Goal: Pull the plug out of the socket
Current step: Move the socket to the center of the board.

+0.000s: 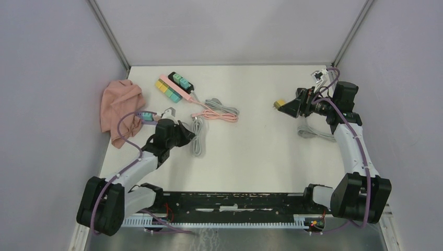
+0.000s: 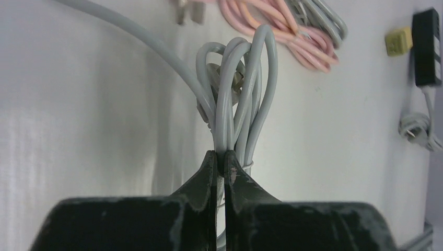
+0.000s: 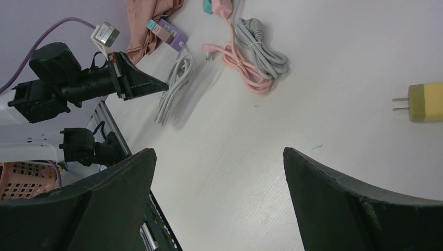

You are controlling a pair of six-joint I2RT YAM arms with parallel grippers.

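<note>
Currently left end effector [image 2: 220, 162] clamped on grey cable bundle [image 2: 245, 89]; right end effector [image 3: 218, 151] spread apart, near yellow plug [image 3: 426, 102].

**The left gripper [image 2: 220, 156] clamped, the right gripper [image 3: 219, 151] wide open**

The left arm [image 1: 133, 170] stretches forward and low, elbow bent. The left gripper is squeezed closed, with strands of a grey cable [image 2: 230, 99] caught between its fingertips. The right arm [image 1: 352, 146] stands taller, its wrist turned inward toward the middle. The right gripper hovers with its fingers spread wide, holding nothing.
</note>
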